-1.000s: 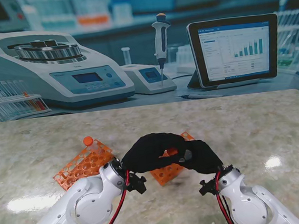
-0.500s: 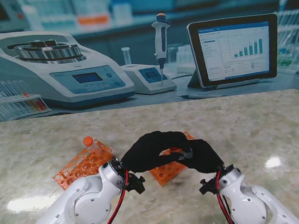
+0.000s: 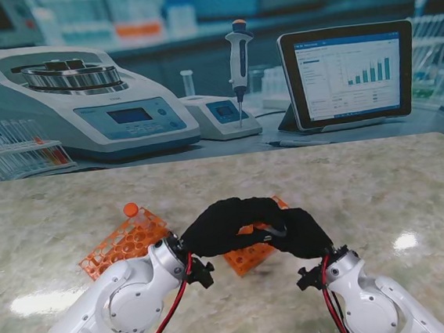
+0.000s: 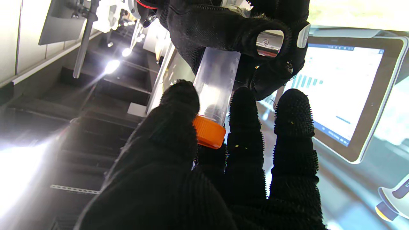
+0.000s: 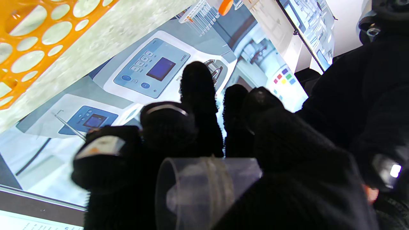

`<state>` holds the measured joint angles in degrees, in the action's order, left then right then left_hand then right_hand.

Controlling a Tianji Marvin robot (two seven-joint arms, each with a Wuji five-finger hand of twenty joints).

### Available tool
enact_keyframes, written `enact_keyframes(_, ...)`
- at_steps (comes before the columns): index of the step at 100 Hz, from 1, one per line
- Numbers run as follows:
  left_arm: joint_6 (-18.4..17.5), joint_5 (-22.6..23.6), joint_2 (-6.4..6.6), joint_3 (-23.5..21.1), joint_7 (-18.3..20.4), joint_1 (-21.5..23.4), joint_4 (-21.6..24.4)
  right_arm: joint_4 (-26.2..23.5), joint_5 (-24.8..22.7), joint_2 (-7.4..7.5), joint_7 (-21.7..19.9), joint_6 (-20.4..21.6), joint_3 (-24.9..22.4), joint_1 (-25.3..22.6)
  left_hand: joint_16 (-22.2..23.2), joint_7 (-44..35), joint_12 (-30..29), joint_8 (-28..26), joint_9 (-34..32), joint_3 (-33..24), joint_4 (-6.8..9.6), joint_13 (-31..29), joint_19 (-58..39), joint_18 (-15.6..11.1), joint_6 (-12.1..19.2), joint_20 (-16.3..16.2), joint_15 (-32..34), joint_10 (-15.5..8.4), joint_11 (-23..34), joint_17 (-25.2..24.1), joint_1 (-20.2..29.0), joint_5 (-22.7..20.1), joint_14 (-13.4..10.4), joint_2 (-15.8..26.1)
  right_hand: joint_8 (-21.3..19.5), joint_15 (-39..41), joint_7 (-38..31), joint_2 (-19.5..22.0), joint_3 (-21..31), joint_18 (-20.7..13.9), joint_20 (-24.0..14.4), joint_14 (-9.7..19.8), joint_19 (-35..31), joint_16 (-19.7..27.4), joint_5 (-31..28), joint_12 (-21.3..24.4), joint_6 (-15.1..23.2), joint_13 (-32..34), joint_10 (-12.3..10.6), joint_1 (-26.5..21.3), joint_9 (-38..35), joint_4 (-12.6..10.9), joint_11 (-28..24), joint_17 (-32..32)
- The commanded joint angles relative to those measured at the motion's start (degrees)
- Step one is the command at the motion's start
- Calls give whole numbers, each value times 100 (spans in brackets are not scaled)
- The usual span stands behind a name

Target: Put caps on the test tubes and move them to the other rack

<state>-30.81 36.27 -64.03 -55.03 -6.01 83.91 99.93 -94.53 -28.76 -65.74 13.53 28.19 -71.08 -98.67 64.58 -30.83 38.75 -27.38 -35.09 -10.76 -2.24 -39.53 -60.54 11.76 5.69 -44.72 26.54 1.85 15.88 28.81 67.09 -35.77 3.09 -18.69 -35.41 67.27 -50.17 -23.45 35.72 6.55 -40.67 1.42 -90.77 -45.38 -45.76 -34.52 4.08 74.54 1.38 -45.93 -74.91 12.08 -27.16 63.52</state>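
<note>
left hand [image 3: 224, 224] closing around cap [image 4: 208, 131], right hand [image 3: 298, 232] gripping tube [image 4: 216, 83]

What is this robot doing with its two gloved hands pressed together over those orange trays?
It is capping a test tube. The right hand grips the clear test tube, and the left hand is closing around the orange cap at the tube's end. Both meet above an orange rack. Another orange rack, to the left, already holds one capped tube.
</note>
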Motion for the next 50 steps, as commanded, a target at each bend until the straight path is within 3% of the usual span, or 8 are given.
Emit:
enact_keyframes(1,26,7,11,31,35,-11,-38,-66,-13,-15,-3,36,10,-56,404,-149,533,72,-301,-388,247,-362,-252,-265,43,203,-10,-209,-51,208,664,15,-249,101,27,248,-14,631,266,-274,-124,471,-343,-83,-172,47,294,119,92,-139,-325,44,19,139)
enact_keyframes(9,43,-74,14,69,98,-39,-59,-77,-21,-14,1,64,5,-69,567,-210,705,58,-315,-681,208,-350,-438,-318,-76,164,224,-363,-42,290,685,73,-245,337,33,252,-17,639,253,-281,-121,470,-343,-83,-164,42,311,119,93,-147,-323,37,16,138)
enact_keyframes(16,61,-126,11,112,127,-74,-93,-87,-24,-14,1,88,1,-80,381,-487,1005,-98,-473,-1027,72,-450,-830,-376,-53,41,941,-410,110,482,686,65,-548,829,34,249,-21,655,230,-286,-118,477,-345,-79,-156,34,323,119,76,-158,-309,30,12,139)
enact_keyframes(23,86,-176,-4,165,104,-101,-126,-103,-16,-12,-8,110,0,-94,368,-760,1236,-284,-546,-1398,5,-475,-1272,-297,-41,-124,1480,-380,328,572,687,90,-600,907,20,242,-24,681,200,-290,-113,482,-342,-74,-135,19,359,119,65,-177,-303,19,-6,137)
enact_keyframes(35,138,-165,-10,224,86,-131,-147,-120,8,-8,-37,146,-1,-108,636,-1855,2374,-1189,-810,-1846,-124,-332,-2314,-362,45,-719,2706,-251,1002,677,688,372,-717,980,-10,234,-20,714,94,-298,-103,481,-334,-64,-104,-32,375,118,78,-237,-267,-9,-60,136)
enact_keyframes(50,192,-255,-5,268,168,-146,-145,-139,43,-3,-73,177,-4,-123,674,-2783,3021,-2039,-1047,-1923,-121,-388,-3048,-382,121,-1082,3753,-230,1748,896,687,565,-805,1172,24,214,-12,741,-98,-296,-71,464,-279,-48,-62,-60,375,120,87,-322,-242,-47,-75,131)
